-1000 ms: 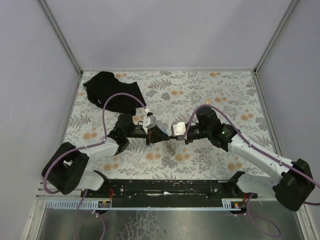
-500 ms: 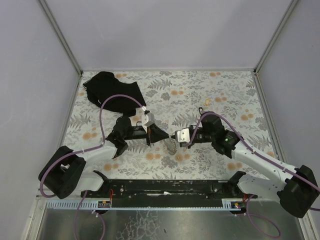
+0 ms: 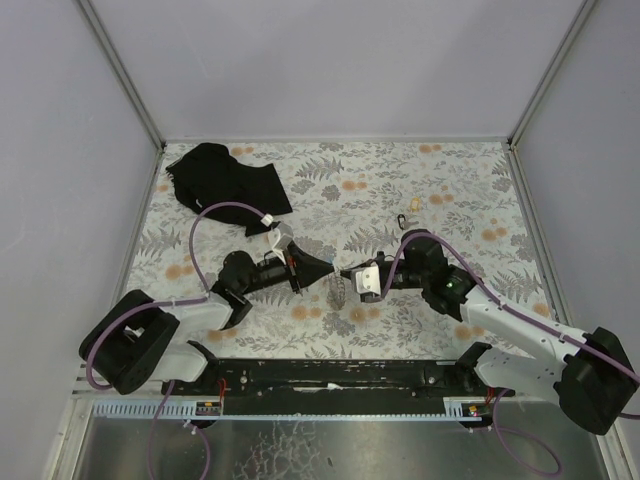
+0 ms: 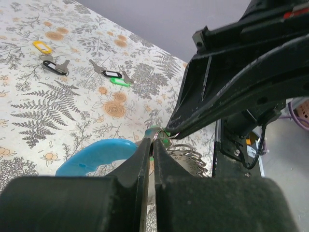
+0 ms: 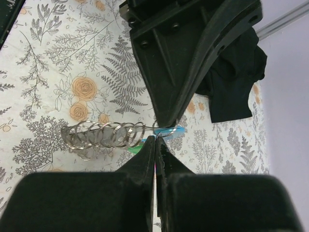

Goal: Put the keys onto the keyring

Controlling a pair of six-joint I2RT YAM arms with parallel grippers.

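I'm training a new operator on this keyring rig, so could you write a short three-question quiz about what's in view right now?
1. Are the left gripper and right gripper open or shut?
2. True or false: the black cloth lies between them.
3. Which metal thing shows in the right wrist view? A) chain of metal rings B) spoon C) scissors
Key: 1 shut; 2 false; 3 A.

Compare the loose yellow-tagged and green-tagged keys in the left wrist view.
The yellow-tagged key lies farther from the left gripper than the green-tagged key. Their tags differ in colour, yellow against green. Both lie on the table, off the keyring.
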